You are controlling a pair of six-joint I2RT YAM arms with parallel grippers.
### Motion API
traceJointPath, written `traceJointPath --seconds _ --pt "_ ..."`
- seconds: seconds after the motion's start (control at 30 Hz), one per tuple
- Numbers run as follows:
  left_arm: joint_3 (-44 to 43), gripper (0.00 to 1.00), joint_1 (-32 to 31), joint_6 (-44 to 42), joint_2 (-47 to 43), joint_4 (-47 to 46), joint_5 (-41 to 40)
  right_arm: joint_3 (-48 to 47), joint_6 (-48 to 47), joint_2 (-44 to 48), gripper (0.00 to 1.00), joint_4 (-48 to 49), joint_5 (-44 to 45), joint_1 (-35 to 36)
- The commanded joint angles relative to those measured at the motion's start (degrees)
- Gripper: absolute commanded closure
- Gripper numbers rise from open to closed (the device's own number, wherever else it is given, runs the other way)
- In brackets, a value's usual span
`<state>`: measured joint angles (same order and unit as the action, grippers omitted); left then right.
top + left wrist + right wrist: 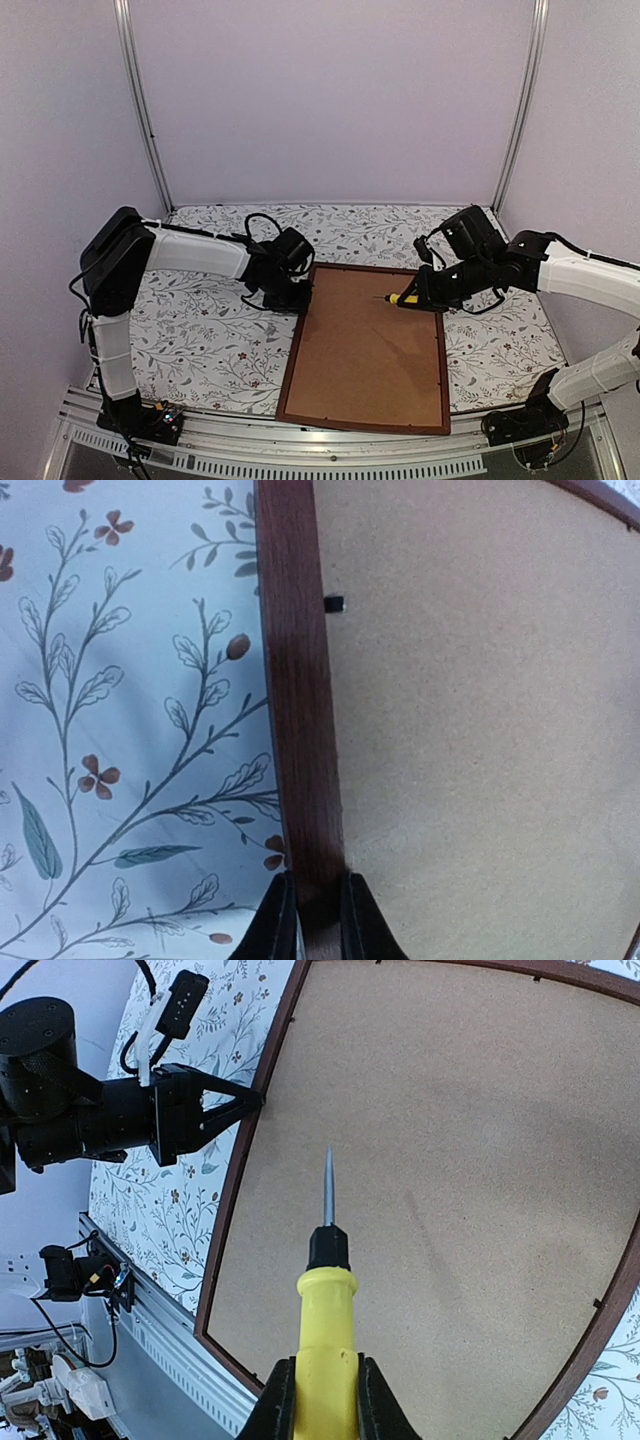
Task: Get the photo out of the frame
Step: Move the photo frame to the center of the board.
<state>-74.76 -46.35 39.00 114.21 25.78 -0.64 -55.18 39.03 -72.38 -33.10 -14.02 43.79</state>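
Note:
The frame (pixel 291 365) of dark reddish-brown wood lies face down on the floral tablecloth, its brown backing board (pixel 370 345) facing up. The photo is hidden beneath that board. My left gripper (pixel 303 297) is at the frame's upper left. In the left wrist view the left gripper (pixel 318 910) is shut on the frame's left rail (pixel 300 710), one finger on each side. My right gripper (pixel 326 1400) is shut on a yellow-handled screwdriver (pixel 326 1330). Its metal tip points over the backing board (pixel 470 1160) toward the left rail.
A small black retaining tab (pixel 335 604) sits at the inner edge of the left rail, and more tabs dot the frame's rim. The floral tablecloth (pixel 200 330) covers the table. Metal posts and lilac walls enclose it, with an aluminium rail (pixel 330 450) along the near edge.

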Motion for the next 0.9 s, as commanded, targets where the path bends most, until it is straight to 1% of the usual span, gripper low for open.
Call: traceJointPath --seconds 0.0,0.3,0.37,0.47,0.57,0.7,0.77,0.87 --pt "1.50 0.92 0.24 0.11 -2.55 -0.98 2.52 0.96 0.25 -0.10 1.00 2.85 -2.67 -0.38" --pt "5.36 0.91 -0.85 2.96 -4.68 -3.02 3.55 0.45 -0.67 -2.73 1.00 5.49 -6.22 -0.41" --pt "5.82 0.87 -0.89 3.25 -5.18 -3.21 3.38 0.38 -0.86 -3.13 1.00 5.95 -6.65 -0.37" --pt "5.60 0.77 -0.81 3.03 -6.06 -2.99 2.83 0.16 -1.13 -3.59 1.00 6.35 -7.51 -0.38" --pt "4.62 0.70 -0.55 2.24 -7.38 -1.94 2.17 0.17 -1.38 -3.82 1.00 6.64 -8.01 -0.37" --pt "2.72 0.65 -0.16 0.57 -10.05 -0.40 1.56 0.31 -2.19 -3.44 1.00 7.66 -9.84 -0.39" --pt "2.01 0.65 -0.06 -0.74 -11.61 -0.32 2.15 0.37 -3.05 -3.15 1.00 8.33 -11.11 -0.40" --pt "2.12 0.62 -0.06 -3.13 -14.45 -1.91 5.30 0.02 -4.55 -2.87 1.00 8.80 -13.69 -0.48"
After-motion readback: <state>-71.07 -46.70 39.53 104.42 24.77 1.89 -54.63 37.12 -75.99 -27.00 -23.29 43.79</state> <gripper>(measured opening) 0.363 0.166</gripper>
